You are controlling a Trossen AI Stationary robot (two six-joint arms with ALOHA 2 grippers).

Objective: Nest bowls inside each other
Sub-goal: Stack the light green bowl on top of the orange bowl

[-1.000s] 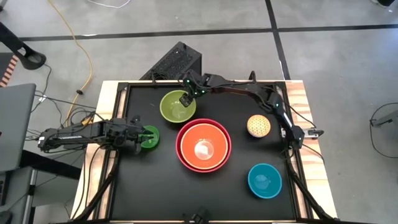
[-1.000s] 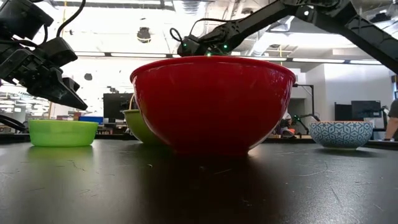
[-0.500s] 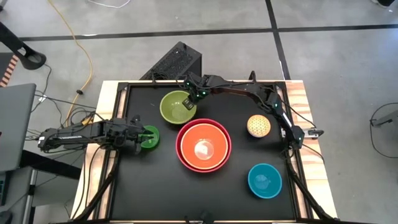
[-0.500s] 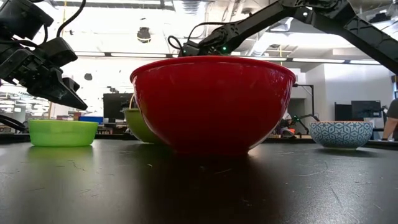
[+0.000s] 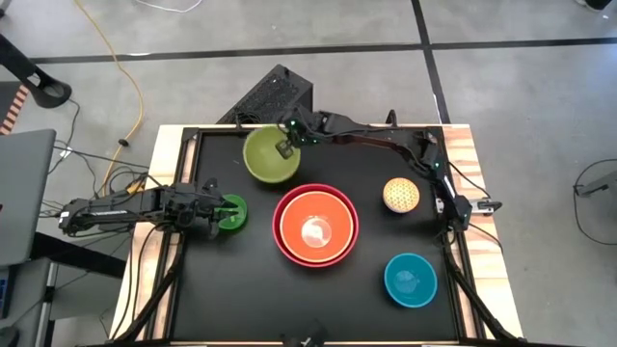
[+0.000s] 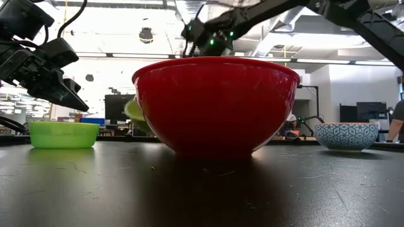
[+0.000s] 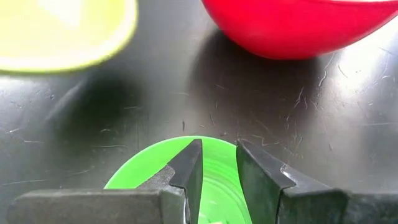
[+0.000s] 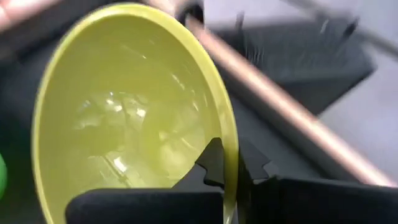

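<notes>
You have a black counter (image 5: 241, 289) with pale wooden edges standing on a grey concrete floor (image 5: 521, 96). A yellow cable (image 5: 123, 77) snakes across the floor at the far left, and a black ribbed box (image 5: 270, 96) sits just behind the counter's far edge.

A black table top (image 5: 251, 289), framed along its side edges by pale wood, is seen from above. Near its middle the red-pink bowl (image 5: 280, 236) is set directly on the surface, with the orange bowl (image 5: 316, 229) nested inside it. The speckled pale yellow bowl (image 5: 401, 195) is placed to the right of that pair, apart from it, and the teal blue bowl (image 5: 411, 280) is placed nearer the front right corner. At the left edge the small bright green bowl (image 5: 231, 213) is found (partly covered from above). Fine scratches are visible on the dark surface in the low view.
</notes>
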